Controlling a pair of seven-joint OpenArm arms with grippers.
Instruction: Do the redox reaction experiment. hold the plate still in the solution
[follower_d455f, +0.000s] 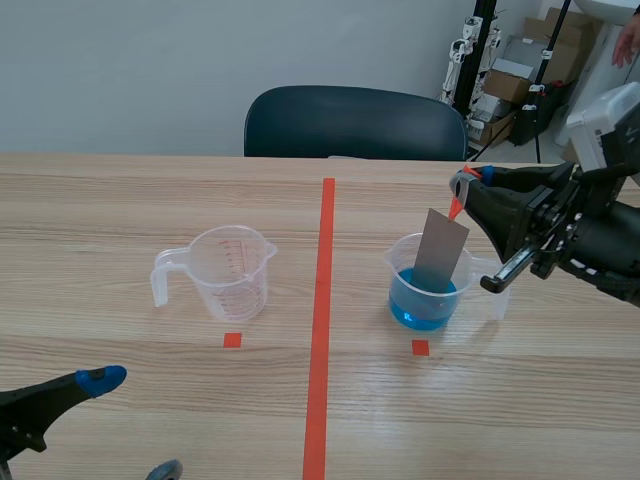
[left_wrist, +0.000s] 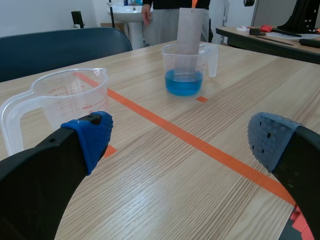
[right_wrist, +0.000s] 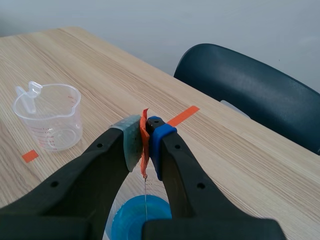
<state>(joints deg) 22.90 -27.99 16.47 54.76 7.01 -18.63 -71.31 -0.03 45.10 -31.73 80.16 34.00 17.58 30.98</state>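
A grey metal plate (follower_d455f: 442, 250) hangs by an orange tab (follower_d455f: 456, 207) with its lower end in blue solution inside a clear beaker (follower_d455f: 428, 292) right of the tape line. My right gripper (follower_d455f: 466, 180) is shut on the tab above the beaker; in the right wrist view the tab (right_wrist: 144, 140) is pinched between the pads and the blue solution (right_wrist: 141, 218) lies below. My left gripper (follower_d455f: 130, 425) stands open at the near left edge, well short of an empty measuring cup (follower_d455f: 230, 272). The left wrist view shows the plate (left_wrist: 189, 37) in the beaker (left_wrist: 186, 70) far ahead.
A dark blue chair (follower_d455f: 355, 122) stands behind the table. Orange tape (follower_d455f: 320, 320) runs down the table's middle. Boxes and stands sit at the back right, with a person's hand (follower_d455f: 628, 40) at the edge. The empty cup (left_wrist: 55, 107) is close ahead of my left gripper.
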